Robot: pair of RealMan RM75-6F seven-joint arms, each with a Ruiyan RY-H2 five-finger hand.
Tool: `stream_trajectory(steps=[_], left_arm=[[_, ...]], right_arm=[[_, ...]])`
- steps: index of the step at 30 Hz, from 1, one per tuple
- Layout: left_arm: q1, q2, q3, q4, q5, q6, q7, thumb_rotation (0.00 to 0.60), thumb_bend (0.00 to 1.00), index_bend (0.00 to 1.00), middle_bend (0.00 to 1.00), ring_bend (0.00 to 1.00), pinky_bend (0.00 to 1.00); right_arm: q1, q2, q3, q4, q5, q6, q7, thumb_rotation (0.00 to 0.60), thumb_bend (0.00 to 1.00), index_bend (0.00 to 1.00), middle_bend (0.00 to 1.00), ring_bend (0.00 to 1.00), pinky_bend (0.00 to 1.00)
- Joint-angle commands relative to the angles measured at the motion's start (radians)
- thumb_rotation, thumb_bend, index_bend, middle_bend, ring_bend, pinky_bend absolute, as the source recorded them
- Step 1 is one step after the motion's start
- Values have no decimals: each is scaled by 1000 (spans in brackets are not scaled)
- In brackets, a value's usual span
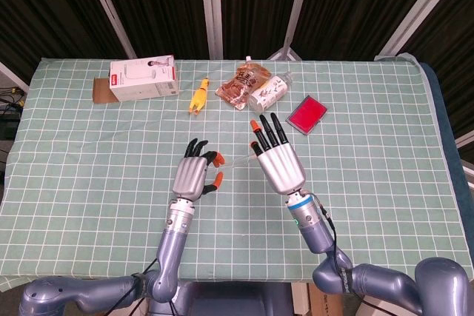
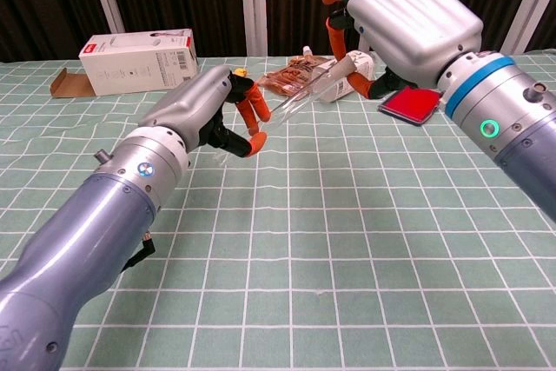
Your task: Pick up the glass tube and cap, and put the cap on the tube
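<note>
Head view takes in two hands above the green checked tablecloth point(image 1: 89, 153): the left hand point(image 1: 194, 176) with fingers curled, the right hand point(image 1: 277, 159) with fingers extended upward. One glass tube point(image 2: 300, 98) runs slanted between them; chest view shows its upper end pinched in the right hand's orange fingertips point(image 2: 358, 87) and its lower end reaching the left hand's curled fingers point(image 2: 250, 116). I cannot tell whether the left fingers hold the cap. Beyond the fingertips lie one white box point(image 1: 143, 78), one yellow toy point(image 1: 198, 97), one brown packet point(image 1: 242, 83), one white bottle point(image 1: 269, 91) and one red case point(image 1: 306, 114). Only head view shows the whole table; chest view alone shows the grip.
</note>
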Motion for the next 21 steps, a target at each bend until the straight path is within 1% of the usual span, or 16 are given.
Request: stream_trajectory(steps=[1,2,4,14,21], left_arm=[[0,4,2,0,6,0,-1,600,609,497,530,129,0],[-1,5,2,0,8,0,-3,600,609,497,530,130,0],[-1,9,2,0,13,1,-5,600,608,497,530,130,0],[2,36,17,1,41,-1,-19,600,609,499,532,129,0],[6,81,42,7,72,-12,-14,600,609,500,531,130,0]], right_arm=[[-4,6,1,-9,11,-7,-11,600,424,88,38,0,0],[-6,9,2,-14,18,-9,-19,600,425,32,14,0,0],[-11,14,2,-25,30,-14,-37,600,424,0,0,0,0],[-36,32,-7,-53,61,-16,-61,600,425,0,0,0,0],[-55,55,-9,-61,75,-9,-61,600,425,0,0,0,0]])
